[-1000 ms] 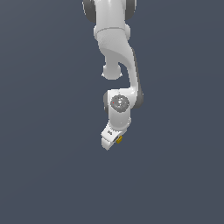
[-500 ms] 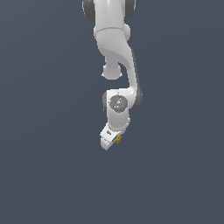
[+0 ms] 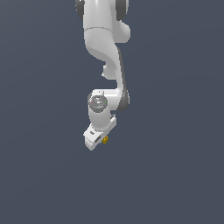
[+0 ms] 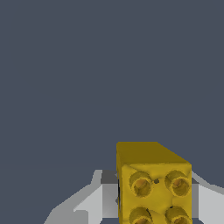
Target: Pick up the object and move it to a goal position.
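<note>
The object (image 3: 105, 140) is a tiny yellow cube that peeks out beside the white hand at the low end of the arm in the exterior view. My gripper (image 3: 103, 141) is shut on it. The wrist view shows the object (image 4: 153, 175) close up, yellow with round studs on the face towards the camera. A grey-white finger (image 4: 94, 201) presses one side and the other finger (image 4: 212, 201) presses the opposite side. The cube's lower part is cut off by the picture's edge.
The white arm (image 3: 105, 48) reaches down from the top of the exterior view. Behind the arm and the cube, both views show only a plain dark grey-blue surface.
The arm's lower end, with the cube held in it, has shifted towards the exterior view's left, most of it in the last half second. The grip has stayed the same.
</note>
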Robot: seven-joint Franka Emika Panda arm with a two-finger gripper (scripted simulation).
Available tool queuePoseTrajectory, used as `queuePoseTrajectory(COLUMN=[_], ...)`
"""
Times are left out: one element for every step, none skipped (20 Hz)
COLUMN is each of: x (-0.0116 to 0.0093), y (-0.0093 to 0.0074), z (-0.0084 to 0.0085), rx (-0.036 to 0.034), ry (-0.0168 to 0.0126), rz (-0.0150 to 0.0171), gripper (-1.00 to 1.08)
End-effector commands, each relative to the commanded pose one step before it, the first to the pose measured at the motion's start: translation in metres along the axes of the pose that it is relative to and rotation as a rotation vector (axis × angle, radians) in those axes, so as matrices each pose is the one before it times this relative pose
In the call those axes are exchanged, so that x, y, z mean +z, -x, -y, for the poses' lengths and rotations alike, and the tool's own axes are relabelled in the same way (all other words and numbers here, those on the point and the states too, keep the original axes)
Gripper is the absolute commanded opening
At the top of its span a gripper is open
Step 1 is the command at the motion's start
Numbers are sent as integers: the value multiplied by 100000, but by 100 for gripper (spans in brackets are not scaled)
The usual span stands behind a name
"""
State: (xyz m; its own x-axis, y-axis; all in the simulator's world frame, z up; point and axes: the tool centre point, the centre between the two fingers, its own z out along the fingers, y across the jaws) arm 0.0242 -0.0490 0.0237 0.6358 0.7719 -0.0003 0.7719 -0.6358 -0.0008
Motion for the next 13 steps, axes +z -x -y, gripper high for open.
queuePoseTrajectory(x=[-106,-26,-24,-21,-19,-17,-15,-13,-10,-8,-6,-3,-1], y=[2114,723,659,594,530,465,401,338,274,212,150,90,30], z=[-1883,-668,-616,-564,-510,-456,-401,-344,-285,-224,-162,-98,-32], rx=[116,0,0,0,0,0,0,0,0,0,0,0,0], ry=[79,0,0,0,0,0,0,0,0,0,0,0,0], rz=[-8,0,0,0,0,0,0,0,0,0,0,0,0], gripper=[-100,-100,-100,-100,-100,-100,-100,-100,-100,-100,-100,-100,-100])
